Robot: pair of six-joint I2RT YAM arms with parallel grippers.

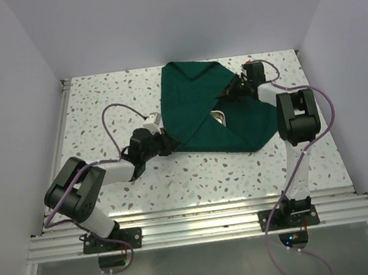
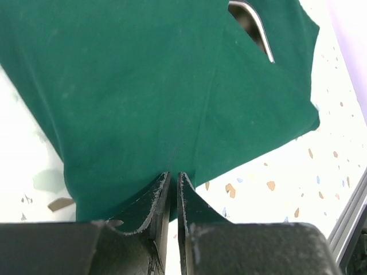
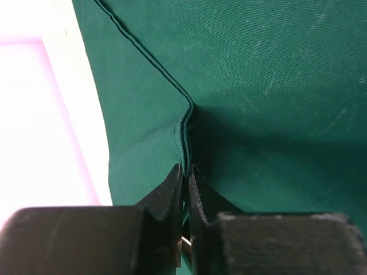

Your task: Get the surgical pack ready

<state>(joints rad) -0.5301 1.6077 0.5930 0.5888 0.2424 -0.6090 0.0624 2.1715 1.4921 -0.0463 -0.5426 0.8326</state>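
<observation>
The left gripper (image 2: 174,176) seemingly pinches the edge of the surgical pack (image 1: 190,109); the right gripper (image 3: 186,171) clamps its hem.

The left arm (image 1: 82,185) folds low at its elbow, near left, with its forearm reaching right. The left gripper (image 2: 174,176) has its jaws pinched on the pack (image 2: 143,86) edge. The right arm (image 1: 296,116) rises to a high elbow and reaches forward and slightly left, and the right gripper (image 3: 186,169) is pinched on a fold.
</observation>
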